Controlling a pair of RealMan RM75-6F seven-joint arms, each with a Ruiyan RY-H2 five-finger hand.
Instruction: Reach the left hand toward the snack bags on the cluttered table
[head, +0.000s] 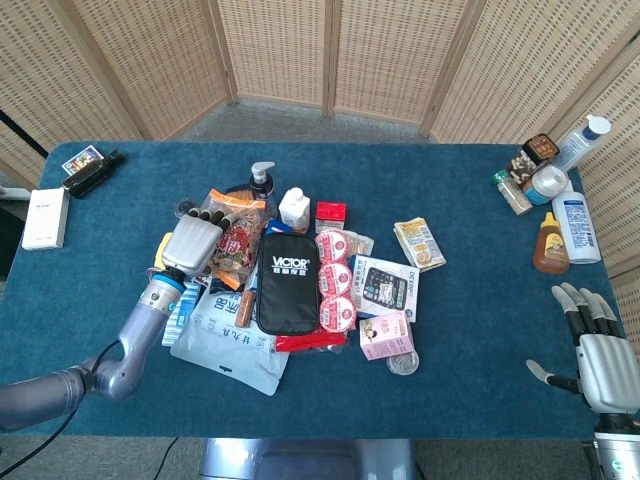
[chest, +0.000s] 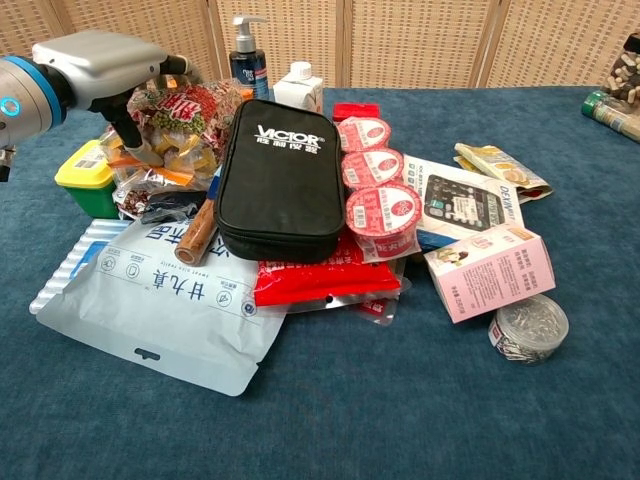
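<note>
A clear snack bag (head: 238, 248) of red and green sweets lies at the left of the pile, next to a black Victor case (head: 287, 282). My left hand (head: 193, 240) is on its left side. In the chest view the left hand (chest: 95, 58) has its fingers curled over the top of the snack bag (chest: 185, 115) and its thumb pressed on the near side, so it grips the bunched bag. My right hand (head: 603, 362) hangs at the table's front right corner, fingers spread, holding nothing.
A white-blue pouch (chest: 160, 300) and a yellow-green box (chest: 82, 178) lie under and beside the bag. A pump bottle (head: 260, 183), lidded cups (head: 335, 280) and boxes crowd the middle. Bottles and jars (head: 560, 215) stand at the far right, a white box (head: 45, 217) at the left edge.
</note>
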